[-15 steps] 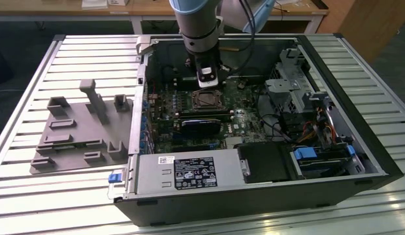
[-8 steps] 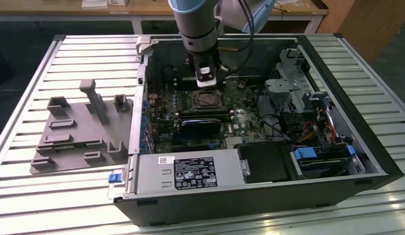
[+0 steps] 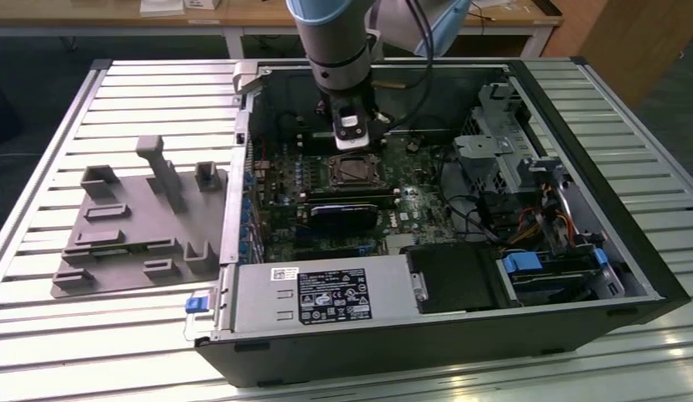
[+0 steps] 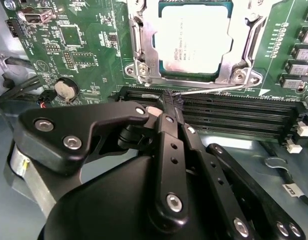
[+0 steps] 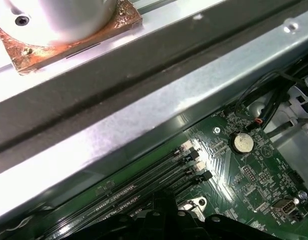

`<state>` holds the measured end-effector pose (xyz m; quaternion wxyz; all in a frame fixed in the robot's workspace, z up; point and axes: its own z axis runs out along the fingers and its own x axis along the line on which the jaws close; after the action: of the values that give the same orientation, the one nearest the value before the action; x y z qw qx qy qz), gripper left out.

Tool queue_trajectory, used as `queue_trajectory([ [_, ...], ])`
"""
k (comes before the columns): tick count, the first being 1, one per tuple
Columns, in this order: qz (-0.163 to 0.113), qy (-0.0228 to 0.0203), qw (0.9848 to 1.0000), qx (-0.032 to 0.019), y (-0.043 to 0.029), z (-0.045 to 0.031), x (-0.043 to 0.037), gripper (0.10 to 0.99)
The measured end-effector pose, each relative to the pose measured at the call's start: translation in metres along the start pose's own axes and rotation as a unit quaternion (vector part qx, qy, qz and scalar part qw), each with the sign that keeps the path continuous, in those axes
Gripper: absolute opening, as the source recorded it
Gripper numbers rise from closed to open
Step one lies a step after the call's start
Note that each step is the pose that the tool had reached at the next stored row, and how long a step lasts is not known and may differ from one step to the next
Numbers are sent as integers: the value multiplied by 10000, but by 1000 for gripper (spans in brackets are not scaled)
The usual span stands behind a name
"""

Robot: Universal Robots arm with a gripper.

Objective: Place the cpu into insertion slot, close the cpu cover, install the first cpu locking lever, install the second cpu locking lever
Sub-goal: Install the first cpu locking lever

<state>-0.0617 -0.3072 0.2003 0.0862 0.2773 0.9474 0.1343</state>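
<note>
silvery cpu inside insertion slot (cpu cover down over it)

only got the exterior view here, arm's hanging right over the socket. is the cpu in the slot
Observer: Yes. In the second wrist view the cpu lies pale face up in the insertion slot.
Operator: cover down or up
Observer: Down. The cpu cover lies flat around the chip, which shows through its window.
Operator: and the gripper
Observer: The gripper is shut, its tips at the end of a thin locking lever that runs along the cover's edge beside the memory slots. Whether it pinches the rod I cannot tell.
</note>
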Motion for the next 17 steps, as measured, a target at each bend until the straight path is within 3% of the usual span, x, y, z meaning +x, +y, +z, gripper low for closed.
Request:
queue_trajectory([
  [17, -45, -108, 9998, 131, -2, 46, 13, 102],
])
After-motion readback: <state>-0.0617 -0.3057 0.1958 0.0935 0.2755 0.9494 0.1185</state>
